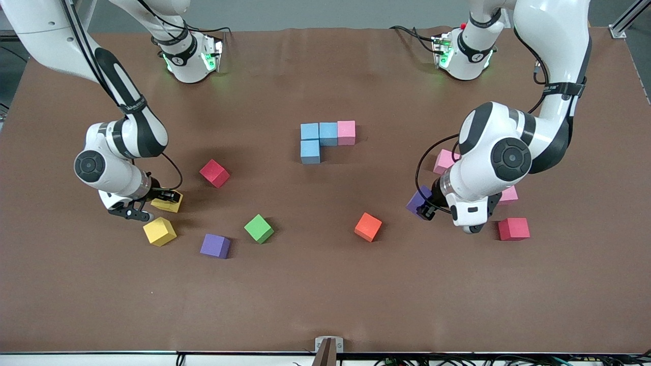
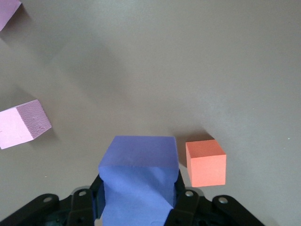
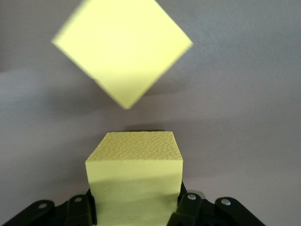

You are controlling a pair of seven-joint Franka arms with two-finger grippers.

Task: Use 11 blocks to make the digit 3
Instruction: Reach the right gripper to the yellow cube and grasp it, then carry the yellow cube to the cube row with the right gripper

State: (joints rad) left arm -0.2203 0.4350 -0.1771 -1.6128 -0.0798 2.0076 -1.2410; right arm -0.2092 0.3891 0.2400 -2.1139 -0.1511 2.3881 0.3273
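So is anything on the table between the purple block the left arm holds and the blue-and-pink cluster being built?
Nothing visible. The left gripper holds the purple block; bare table lies between it and the cluster. The orange block sits off that line, nearer the front camera.

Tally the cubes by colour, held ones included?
Light blue foam cubes: 3
Pink foam cubes: 3
Purple foam cubes: 2
Yellow foam cubes: 2
Red foam cubes: 2
Orange foam cube: 1
Green foam cube: 1
Total: 14
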